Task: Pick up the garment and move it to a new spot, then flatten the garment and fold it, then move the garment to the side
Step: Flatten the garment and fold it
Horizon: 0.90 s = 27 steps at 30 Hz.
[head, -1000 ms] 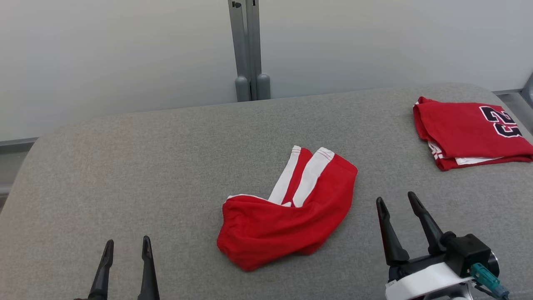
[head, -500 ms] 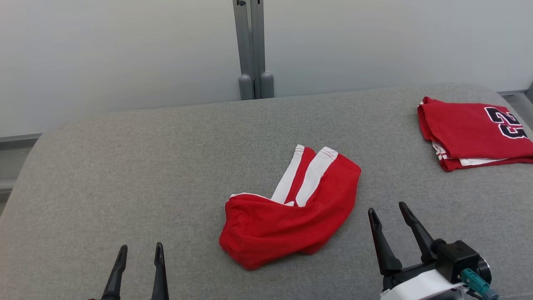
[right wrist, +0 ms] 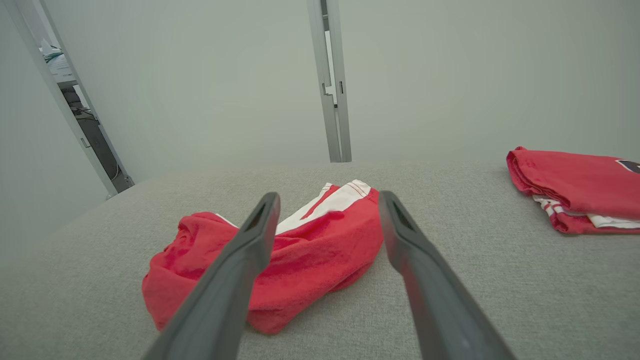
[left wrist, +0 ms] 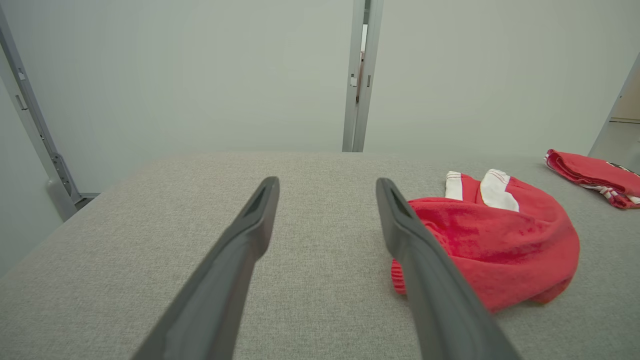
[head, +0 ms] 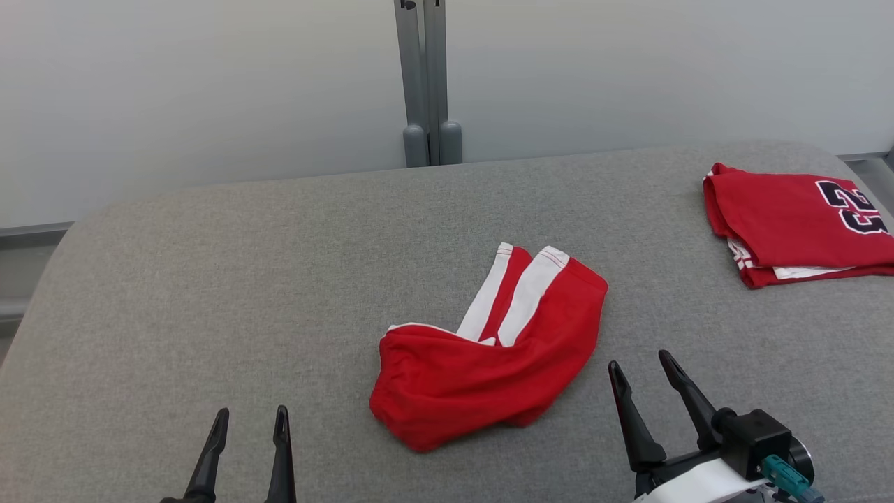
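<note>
On the grey surface [head: 209, 293], the garment [head: 482, 377] lies bunched, folds hidden; left pincer [head: 251, 411] and right pincer [head: 638, 360] gape empty

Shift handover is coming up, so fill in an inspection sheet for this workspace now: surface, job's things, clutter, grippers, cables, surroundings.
Surface: grey fabric-covered table with rounded corners, lying flat.
Job's things: crumpled red garment with white stripes, bunched mid-table, touched by neither gripper.
Clutter: folded red jersey with a dark number, at the table's far right, apart from the garment.
Grippers: left gripper and right gripper both open and empty, near the front edge, one on each side of the garment.
Cables: teal plug at the right wrist; nothing seen lying on the table.
Surroundings: pale wall panels and a grey metal post behind the table.
</note>
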{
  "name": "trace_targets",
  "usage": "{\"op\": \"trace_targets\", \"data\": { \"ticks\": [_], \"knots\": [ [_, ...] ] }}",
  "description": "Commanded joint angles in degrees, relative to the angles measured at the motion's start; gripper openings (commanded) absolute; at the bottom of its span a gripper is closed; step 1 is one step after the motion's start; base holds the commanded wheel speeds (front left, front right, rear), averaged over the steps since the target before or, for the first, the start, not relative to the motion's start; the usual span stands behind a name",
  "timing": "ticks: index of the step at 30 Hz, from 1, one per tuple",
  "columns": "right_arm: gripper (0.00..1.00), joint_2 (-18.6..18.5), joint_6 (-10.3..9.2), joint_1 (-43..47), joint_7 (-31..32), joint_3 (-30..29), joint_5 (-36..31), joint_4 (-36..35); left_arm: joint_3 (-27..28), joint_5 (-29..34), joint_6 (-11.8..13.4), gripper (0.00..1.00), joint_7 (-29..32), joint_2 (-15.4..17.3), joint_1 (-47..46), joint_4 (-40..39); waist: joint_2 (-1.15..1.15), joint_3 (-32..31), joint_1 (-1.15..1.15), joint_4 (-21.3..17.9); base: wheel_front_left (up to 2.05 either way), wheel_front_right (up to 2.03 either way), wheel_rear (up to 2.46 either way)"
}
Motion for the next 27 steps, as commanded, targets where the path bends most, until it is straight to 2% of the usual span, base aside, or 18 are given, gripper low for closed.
{"op": "trace_targets", "data": {
  "ticks": [1,27],
  "knots": [
    [1.00,-0.14,0.02,0.30,0.03,0.06,0.48,0.19,0.03,0.69,0.29,1.00,0.00,0.00,-0.81,0.08,0.00,0.04,0.00,-0.01,0.00,0.00,0.00],
    [1.00,-0.87,0.02,-0.92,0.02,0.55,0.91,0.64,-0.58,-0.07,0.72,1.00,0.00,0.01,-1.83,0.93,0.00,0.99,0.00,-0.77,0.00,0.00,0.00]
  ]
}}
